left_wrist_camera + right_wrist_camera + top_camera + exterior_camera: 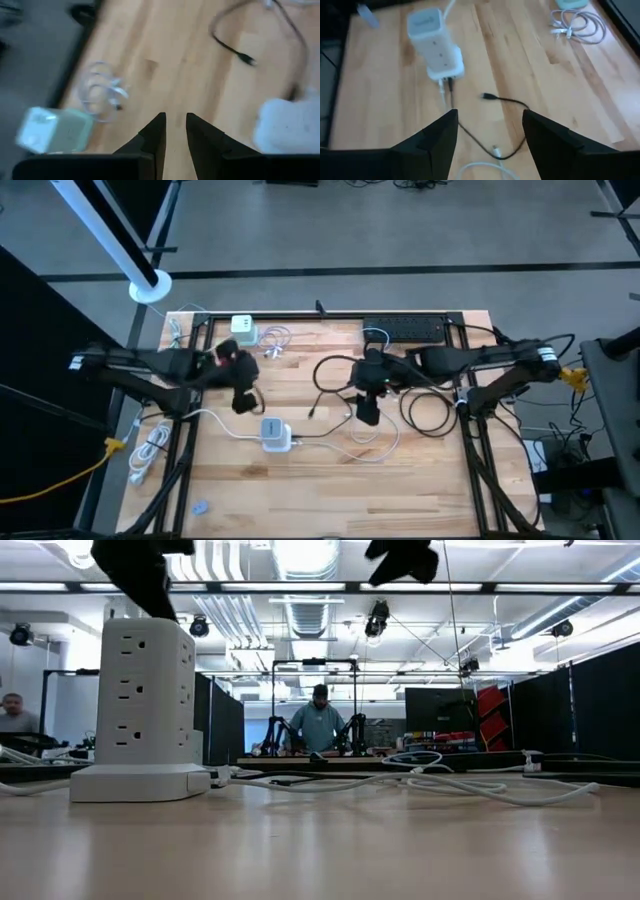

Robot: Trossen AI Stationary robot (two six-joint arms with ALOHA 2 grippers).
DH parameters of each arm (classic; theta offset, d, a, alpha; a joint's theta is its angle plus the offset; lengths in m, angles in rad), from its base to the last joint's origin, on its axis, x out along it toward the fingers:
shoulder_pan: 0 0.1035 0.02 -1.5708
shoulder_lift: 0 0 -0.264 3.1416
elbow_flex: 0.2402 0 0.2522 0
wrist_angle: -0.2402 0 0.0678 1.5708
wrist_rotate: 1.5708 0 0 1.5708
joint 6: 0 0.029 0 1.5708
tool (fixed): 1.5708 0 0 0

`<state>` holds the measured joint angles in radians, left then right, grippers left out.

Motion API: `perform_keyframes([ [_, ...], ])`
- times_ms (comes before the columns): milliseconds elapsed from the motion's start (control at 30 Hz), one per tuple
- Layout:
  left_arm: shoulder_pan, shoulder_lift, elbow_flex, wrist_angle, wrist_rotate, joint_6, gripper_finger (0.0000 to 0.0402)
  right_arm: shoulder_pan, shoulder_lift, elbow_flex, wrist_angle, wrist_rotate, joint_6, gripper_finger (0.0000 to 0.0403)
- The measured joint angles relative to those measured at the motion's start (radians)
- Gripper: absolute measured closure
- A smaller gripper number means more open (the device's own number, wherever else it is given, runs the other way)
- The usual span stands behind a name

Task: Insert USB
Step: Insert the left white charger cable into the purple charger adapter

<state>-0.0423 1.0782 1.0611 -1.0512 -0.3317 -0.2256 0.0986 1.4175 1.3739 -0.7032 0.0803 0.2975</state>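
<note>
USB plug on a black cable lies loose mid-tabletop, near the white power tower. Right gripper hangs above it, fingers wide, empty. Left gripper hangs toward the left edge, fingers narrow, empty.

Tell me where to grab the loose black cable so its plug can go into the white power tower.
Grip the black cable just behind its free plug, coming straight down from above with the open right gripper. It lies flat on the table, plug pointing toward the power tower, nothing on it.
</note>
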Motion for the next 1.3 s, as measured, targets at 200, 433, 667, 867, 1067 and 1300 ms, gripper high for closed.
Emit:
perform_keyframes([
  [200, 0.022, 0.017, 0.06, -0.135, 0.463, -0.177, 0.0338, 0.109, -0.015, 0.0, -0.003, -0.001, 0.134, 0.021],
  [433, -0.224, 0.019, 0.157, -0.342, 0.581, -0.564, 0.0346, 0.241, 0.012, -0.001, -0.003, 0.034, 0.247, 0.0223],
  [667, -0.648, 0.073, 0.142, -0.279, 0.524, -0.931, 0.0372, 0.315, 0.061, -0.001, 0.013, 0.052, 0.284, 0.023],
  [867, -0.885, 0.186, 0.128, -0.261, 0.529, -1.249, 0.0365, 0.355, 0.116, -0.001, 0.086, 0.054, 0.281, 0.0216],
  [1067, -0.957, 0.332, 0.127, -0.131, 0.528, -1.333, 0.0322, 0.402, 0.192, -0.001, 0.163, 0.053, 0.236, 0.0196],
  [1300, -0.956, 0.48, 0.125, -0.039, 0.618, -1.248, 0.0248, 0.496, 0.268, -0.002, 0.185, 0.046, 0.305, 0.017],
])
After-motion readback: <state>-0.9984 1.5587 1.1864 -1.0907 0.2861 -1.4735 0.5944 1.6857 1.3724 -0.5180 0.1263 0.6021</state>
